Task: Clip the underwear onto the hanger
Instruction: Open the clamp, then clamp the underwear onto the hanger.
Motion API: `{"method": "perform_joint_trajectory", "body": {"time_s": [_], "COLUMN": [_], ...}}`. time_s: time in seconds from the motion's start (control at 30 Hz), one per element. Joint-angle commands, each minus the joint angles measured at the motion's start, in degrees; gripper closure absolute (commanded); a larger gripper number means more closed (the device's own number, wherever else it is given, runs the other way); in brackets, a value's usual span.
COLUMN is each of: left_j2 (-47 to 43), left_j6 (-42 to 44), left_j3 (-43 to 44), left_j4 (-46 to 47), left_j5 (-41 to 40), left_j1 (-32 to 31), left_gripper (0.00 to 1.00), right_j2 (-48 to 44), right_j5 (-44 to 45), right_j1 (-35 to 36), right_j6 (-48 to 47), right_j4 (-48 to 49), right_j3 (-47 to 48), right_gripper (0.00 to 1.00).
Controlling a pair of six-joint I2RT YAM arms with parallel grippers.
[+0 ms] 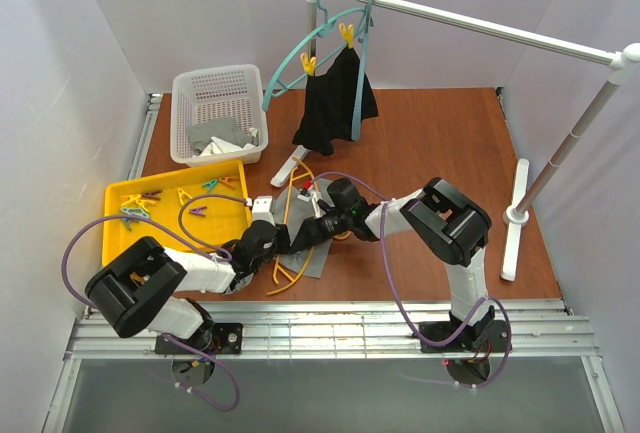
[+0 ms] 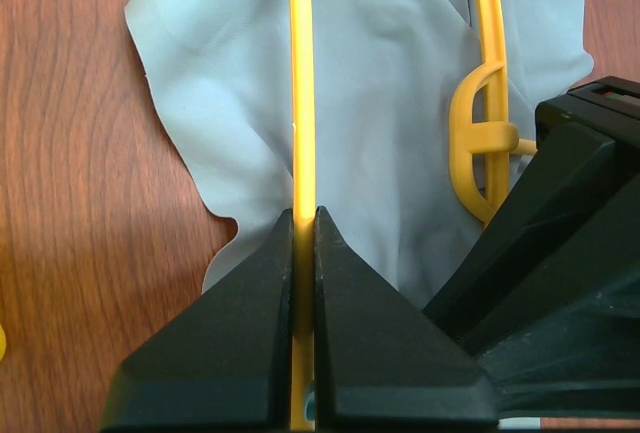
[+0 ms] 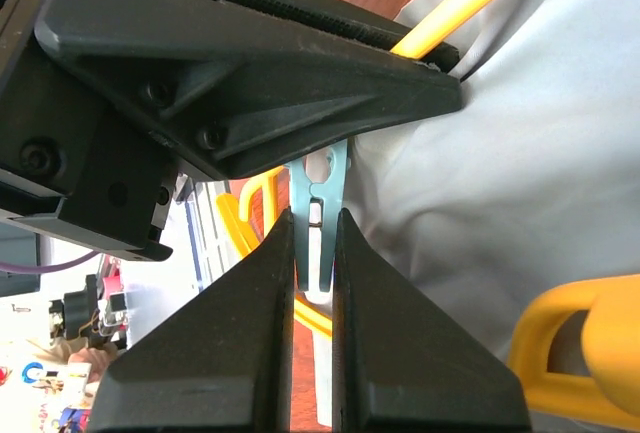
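Underwear (image 2: 400, 103), grey and rumpled, lies flat on the wooden worktop (image 2: 80, 203) near the middle of its near edge. The yellow-orange hanger (image 2: 301, 73) lies across it. The left gripper (image 2: 305, 215) has its fingers pinched tight on one thin bar of the hanger. The right gripper (image 3: 315, 218), facing it from the other side, is clamped on a pale blue clothes peg (image 3: 320, 178). The peg's tip seems to reach the fabric's edge, though the other gripper's body hides that spot. A yellow tray (image 1: 228, 215) of pegs sits by the left edge.

Underwear (image 2: 390, 103) partly beyond both wrist-view edges
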Motion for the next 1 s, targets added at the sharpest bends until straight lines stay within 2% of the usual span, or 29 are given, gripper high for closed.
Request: {"method": "perform_joint_trajectory", "body": {"time_s": [0.0,0.53,0.97], "left_j2": [-2.1,-8.9,-6.6], "left_j6": [-1.0,-6.1,-7.9], "left_j3": [-0.7,-6.5,-6.3], "left_j4": [1.9,11.5,17.2], "left_j5": [1.9,4.5,6.8], "left_j1": [0.0,0.0,-0.1], "left_gripper": [1.00,1.00,1.00], "right_j2": [1.5,2.9,2.0], "right_j5": [0.4,0.6,1.3], "right_j1": [0.6,1.2,1.7], "right_j6": [-0.4,-0.1,-0.5], "right_j4": [0.6,0.9,1.1], "right_j3": [2.3,4.0,3.0], "right_gripper": [0.99,0.99,0.99]}}
